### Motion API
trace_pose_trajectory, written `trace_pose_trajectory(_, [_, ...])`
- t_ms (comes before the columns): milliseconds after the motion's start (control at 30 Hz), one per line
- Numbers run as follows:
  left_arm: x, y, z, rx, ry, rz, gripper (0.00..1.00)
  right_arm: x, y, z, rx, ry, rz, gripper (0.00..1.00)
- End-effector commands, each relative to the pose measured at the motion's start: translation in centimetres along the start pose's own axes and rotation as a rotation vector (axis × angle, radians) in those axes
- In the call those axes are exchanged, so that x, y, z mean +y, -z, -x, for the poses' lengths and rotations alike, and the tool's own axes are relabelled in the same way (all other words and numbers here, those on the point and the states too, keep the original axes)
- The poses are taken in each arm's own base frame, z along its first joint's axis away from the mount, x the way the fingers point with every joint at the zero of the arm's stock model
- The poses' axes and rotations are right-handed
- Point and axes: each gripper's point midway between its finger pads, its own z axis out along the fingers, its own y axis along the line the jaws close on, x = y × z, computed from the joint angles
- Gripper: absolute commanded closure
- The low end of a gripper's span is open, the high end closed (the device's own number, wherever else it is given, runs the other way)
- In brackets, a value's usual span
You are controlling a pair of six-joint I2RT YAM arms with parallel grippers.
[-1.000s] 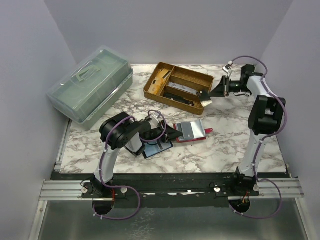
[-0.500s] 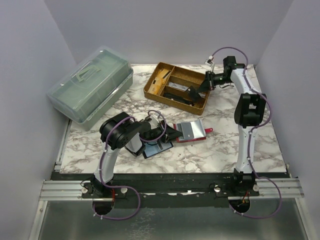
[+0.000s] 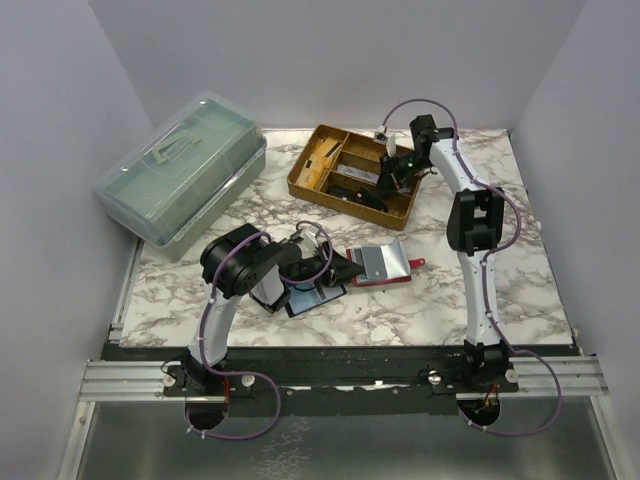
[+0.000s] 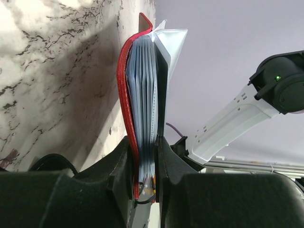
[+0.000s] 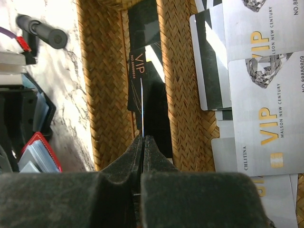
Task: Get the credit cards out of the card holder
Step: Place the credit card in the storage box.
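Right gripper (image 5: pixel 143 137): jaws pressed together on a thin card (image 5: pixel 142 107), seen edge-on and held upright between the fingertips. It hangs over the narrow compartment of the tan woven rectangular tray (image 5: pixel 176 104), directly above a black card (image 5: pixel 135 80) marked VIP that lies in that compartment. Whether the held card touches the one below cannot be told. The neighbouring, wider compartment holds several pale silver cards (image 5: pixel 266 80), overlapping.

Change noted: one second ago this gripper stood off the tray's right corner with the card over the rim. Half a second ago it had reached the tray's right end. It is now further left, inside the tray's outline.

Left gripper (image 4: pixel 145 147): clamped on the spine end of the red card holder (image 4: pixel 124 95), which is held up off the white-and-grey marble table (image 3: pixel 440 300). A stack of blue-grey cards (image 4: pixel 145 85) remains in its sleeves. Arm and holder are unchanged across all three moments.

A dark flat wallet (image 3: pixel 315 298) lies under the left arm. A translucent grey-green lidded plastic box (image 3: pixel 185 165) stands at far left, well apart and unmoved.
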Motion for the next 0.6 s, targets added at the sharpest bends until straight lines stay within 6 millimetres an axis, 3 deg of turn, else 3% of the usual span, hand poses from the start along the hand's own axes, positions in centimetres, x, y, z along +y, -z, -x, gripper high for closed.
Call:
trace_pose_trajectory(0, [-2.4, -0.1, 0.0, 0.020, -0.087, -0.113, 0.86, -1.7, -0.6, -1.1, 0.083, 0.037, -0.098, 0.98])
trace_pose_trajectory(167, [-2.5, -0.2, 0.0, 0.020, -0.091, -0.112, 0.86, -2.0, 0.5, 0.8, 0.072, 0.100, -0.207, 0.74])
trace_pose_trajectory(333, [-2.6, -0.4, 0.1, 0.023, -0.104, -0.104, 0.86, -1.0, 2.9, 4.0, 0.013, 0.134, -0.288, 0.68])
trace_pose_trajectory(433, [-2.6, -0.4, 0.1, 0.026, -0.109, -0.098, 0.86, 1.1, 4.4, 5.5, -0.026, 0.153, -0.283, 0.64])
trace_pose_trajectory(567, [-2.7, -0.3, 0.0, 0.025, -0.114, -0.092, 0.86, 5.4, 5.5, 6.2, -0.074, 0.146, -0.191, 0.63])
